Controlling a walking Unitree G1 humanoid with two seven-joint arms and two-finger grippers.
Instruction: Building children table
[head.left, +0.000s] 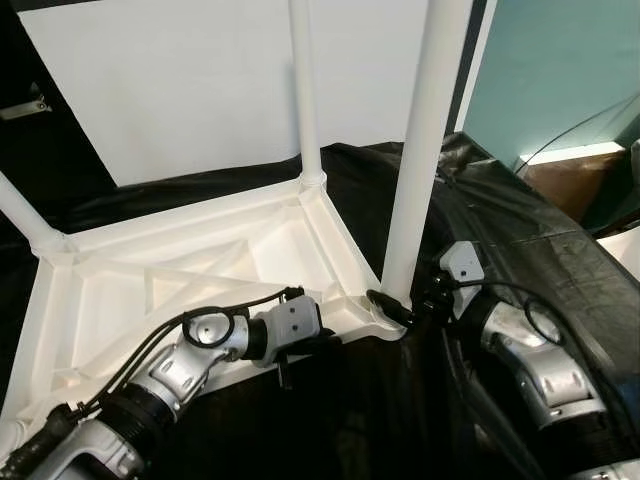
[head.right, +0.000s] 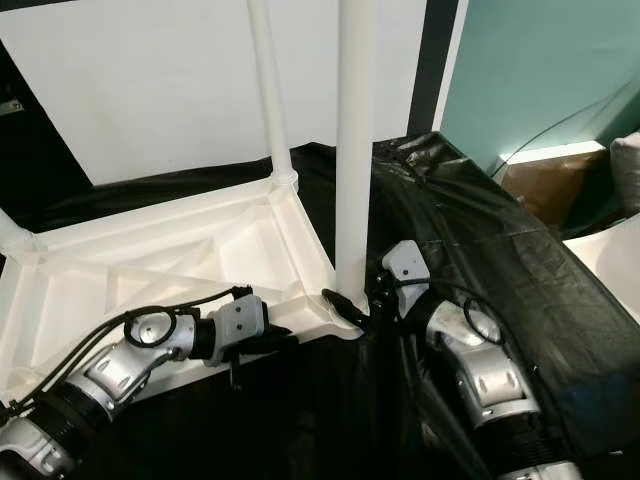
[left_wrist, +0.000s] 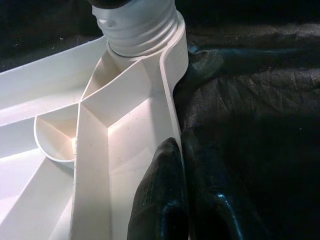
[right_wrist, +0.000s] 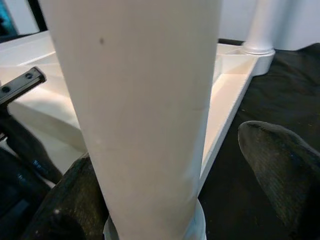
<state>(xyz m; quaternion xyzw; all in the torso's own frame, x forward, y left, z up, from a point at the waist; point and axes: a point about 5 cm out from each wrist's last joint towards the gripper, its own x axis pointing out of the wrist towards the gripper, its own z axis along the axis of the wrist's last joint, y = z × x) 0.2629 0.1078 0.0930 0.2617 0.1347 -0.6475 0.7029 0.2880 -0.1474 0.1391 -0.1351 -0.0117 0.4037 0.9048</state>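
Observation:
The white plastic table top (head.left: 190, 265) lies upside down on a black sheet. Three white legs stand up from its corners: the near leg (head.left: 425, 150), a far leg (head.left: 305, 90) and a left leg (head.left: 20, 212). My left gripper (head.left: 300, 352) is shut on the table top's near rim (left_wrist: 172, 90), with one finger (left_wrist: 160, 200) inside the rim and the other outside. My right gripper (head.left: 395, 305) sits at the base of the near leg (right_wrist: 145, 100), open. One finger (right_wrist: 70, 200) rests against the leg and the other finger (right_wrist: 280, 165) stands off from it.
The black sheet (head.left: 520, 230) covers the surface around and to the right of the table top. A white board (head.left: 180, 80) stands behind. At the right are a teal wall (head.left: 560, 60), a brown box (head.left: 570, 180) and a cable.

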